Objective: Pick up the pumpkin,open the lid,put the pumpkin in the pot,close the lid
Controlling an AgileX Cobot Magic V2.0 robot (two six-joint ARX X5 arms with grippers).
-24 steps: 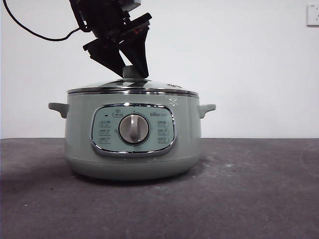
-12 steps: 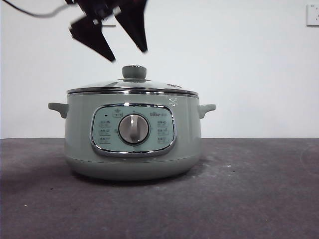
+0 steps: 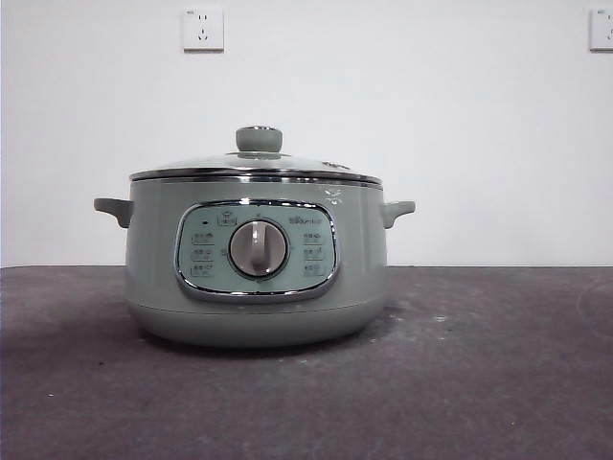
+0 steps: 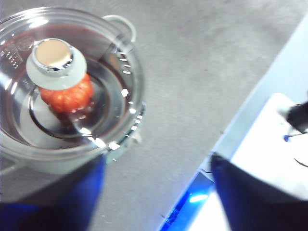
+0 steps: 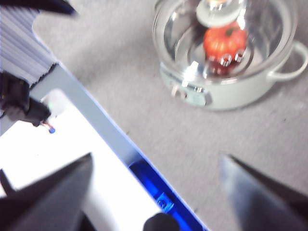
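The sage-green pot (image 3: 255,287) stands on the table, control panel and dial facing the front view. Its glass lid (image 3: 287,165) sits shut on the rim, with the green knob (image 3: 259,139) on top. In the left wrist view the orange pumpkin (image 4: 67,98) lies inside the pot (image 4: 48,163), under the lid (image 4: 110,72). The right wrist view shows the same pumpkin (image 5: 222,42) through the lid (image 5: 269,29). My left gripper (image 4: 154,192) is open and empty, high above and beside the pot. Farther off, my right gripper (image 5: 154,187) is also open and empty. Neither shows in the front view.
The dark grey table (image 3: 479,364) runs to a white wall with two sockets (image 3: 202,29) (image 3: 601,29). Both wrist views show the table's edge and a white and blue base (image 4: 269,159) (image 5: 72,144) beyond it.
The gripper that stood around the lid's knob opened, rose and left the front view. The lid stays on the pot.
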